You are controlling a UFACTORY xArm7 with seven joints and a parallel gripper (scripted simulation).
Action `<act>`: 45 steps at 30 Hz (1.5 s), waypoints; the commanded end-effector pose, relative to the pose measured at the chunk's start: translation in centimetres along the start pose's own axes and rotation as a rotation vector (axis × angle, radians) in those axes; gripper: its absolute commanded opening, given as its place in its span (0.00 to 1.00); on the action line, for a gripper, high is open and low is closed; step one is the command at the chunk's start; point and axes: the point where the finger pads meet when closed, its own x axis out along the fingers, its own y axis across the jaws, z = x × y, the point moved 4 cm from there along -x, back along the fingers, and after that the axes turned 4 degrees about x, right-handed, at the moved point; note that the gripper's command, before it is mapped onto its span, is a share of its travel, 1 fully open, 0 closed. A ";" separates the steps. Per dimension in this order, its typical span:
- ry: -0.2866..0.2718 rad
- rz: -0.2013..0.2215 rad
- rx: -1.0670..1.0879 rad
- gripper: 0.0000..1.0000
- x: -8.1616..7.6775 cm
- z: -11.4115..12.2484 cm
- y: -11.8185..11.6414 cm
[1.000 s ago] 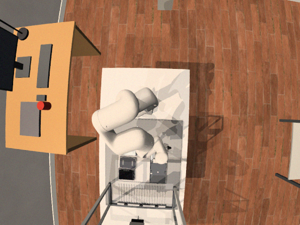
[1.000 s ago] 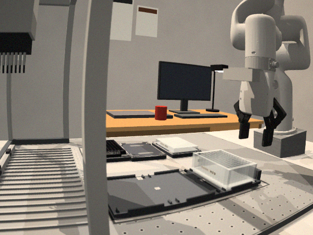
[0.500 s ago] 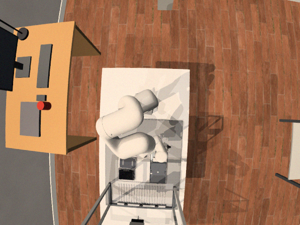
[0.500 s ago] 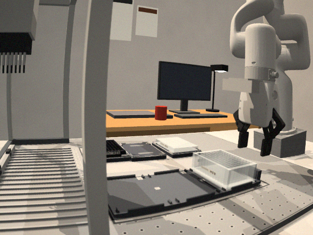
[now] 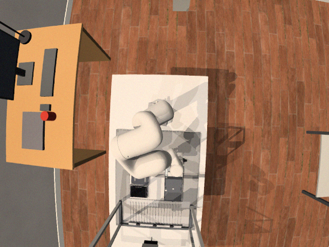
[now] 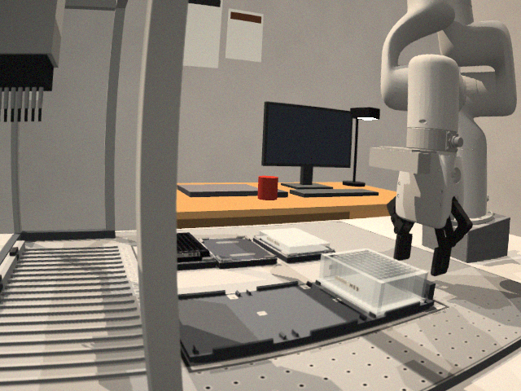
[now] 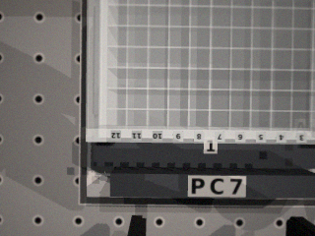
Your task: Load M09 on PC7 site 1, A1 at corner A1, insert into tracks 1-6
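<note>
The dark plate carrier PC7 (image 6: pixel 269 315) lies on the apron in front of the rails (image 6: pixel 71 303). Its label shows on the handle in the wrist view (image 7: pixel 217 187). The clear deep-well block M09 (image 6: pixel 372 278) sits on site 1 next to the handle and fills the top of the wrist view (image 7: pixel 207 69). Sites 2 and 3 are bare. My gripper (image 6: pixel 420 258) is open and empty. It hangs just above the carrier's handle end, behind M09, and its fingertips show at the bottom of the wrist view (image 7: pixel 219 228). In the overhead view the arm hides the gripper.
The nests stand in a row beyond the carrier: a white plate (image 6: pixel 292 239) nearest the arm, an empty nest (image 6: pixel 238 250) in the middle, and a dark plate (image 6: pixel 191 248) farthest. A grey frame post (image 6: pixel 162 189) stands between rails and apron. A pipetting head (image 6: pixel 25 63) hangs above the rails.
</note>
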 end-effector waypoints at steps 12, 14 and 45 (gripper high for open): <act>0.004 -0.001 0.000 0.82 0.6 -0.1 -0.1; 0.004 -0.001 0.000 0.82 0.8 -0.1 -0.1; 0.004 -0.001 0.000 0.82 2.5 -0.1 -0.1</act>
